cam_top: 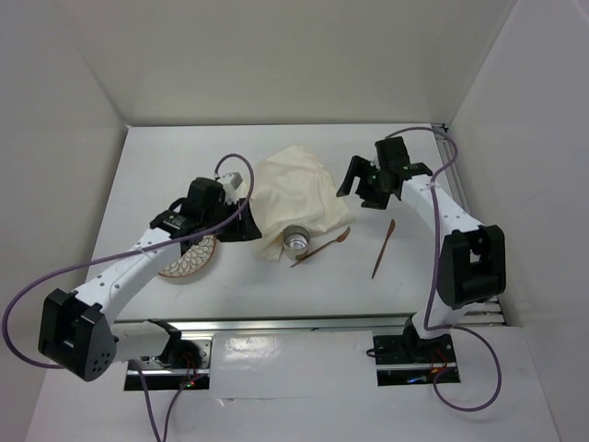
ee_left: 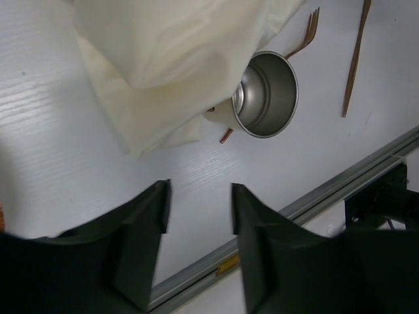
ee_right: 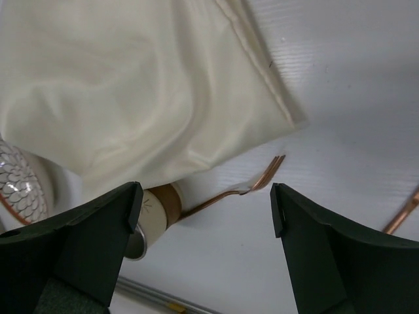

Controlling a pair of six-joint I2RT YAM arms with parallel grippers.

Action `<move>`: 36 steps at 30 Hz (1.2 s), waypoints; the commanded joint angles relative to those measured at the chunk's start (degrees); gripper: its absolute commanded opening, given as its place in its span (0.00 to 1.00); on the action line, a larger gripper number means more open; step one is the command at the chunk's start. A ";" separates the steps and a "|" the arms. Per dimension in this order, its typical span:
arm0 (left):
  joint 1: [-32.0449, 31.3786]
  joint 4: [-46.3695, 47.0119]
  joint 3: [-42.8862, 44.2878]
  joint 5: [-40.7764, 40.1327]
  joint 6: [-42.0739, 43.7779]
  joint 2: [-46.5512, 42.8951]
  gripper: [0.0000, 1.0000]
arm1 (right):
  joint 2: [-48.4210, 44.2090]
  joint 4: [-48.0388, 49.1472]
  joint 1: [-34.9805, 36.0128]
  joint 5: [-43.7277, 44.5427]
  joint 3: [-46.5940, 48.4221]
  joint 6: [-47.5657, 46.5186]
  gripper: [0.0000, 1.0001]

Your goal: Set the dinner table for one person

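The left tool (ee_left: 200, 196) and right tool (ee_right: 204, 196) both hang open and empty, flanking the crumpled placemat (cam_top: 296, 189) mid-tabletop (cam_top: 175, 166).

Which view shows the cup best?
Left wrist: the cup shows its rim and shiny inside close up. Top external shows it small at the placemat edge; right wrist shows only part of its side.

Overhead from behind; wrist cameras close, downward, both sharing fork (ee_left: 311, 23)
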 commanded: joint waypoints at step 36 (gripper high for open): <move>-0.93 22.21 -15.86 -5.79 -22.37 14.65 0.72 | 15.33 10.14 -3.97 -4.99 -5.43 12.07 0.74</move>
